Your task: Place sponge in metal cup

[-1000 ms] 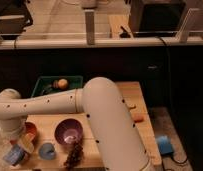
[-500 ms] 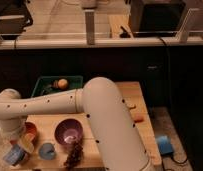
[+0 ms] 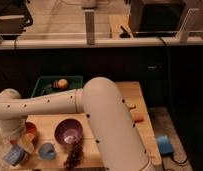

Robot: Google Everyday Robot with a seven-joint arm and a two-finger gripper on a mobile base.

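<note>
The sponge is a small blue block at the table's front left corner. My gripper hangs at the end of the white arm, right over the sponge and not touching it. The metal cup is a small round grey-blue cup with a little handle. It stands on the table just right of the gripper and the sponge, and nothing is in it.
A purple bowl stands behind the cup, and an orange bowl sits behind the gripper. A dark grape bunch lies right of the cup. A green bin holds an orange fruit. A blue box with a cable lies on the floor.
</note>
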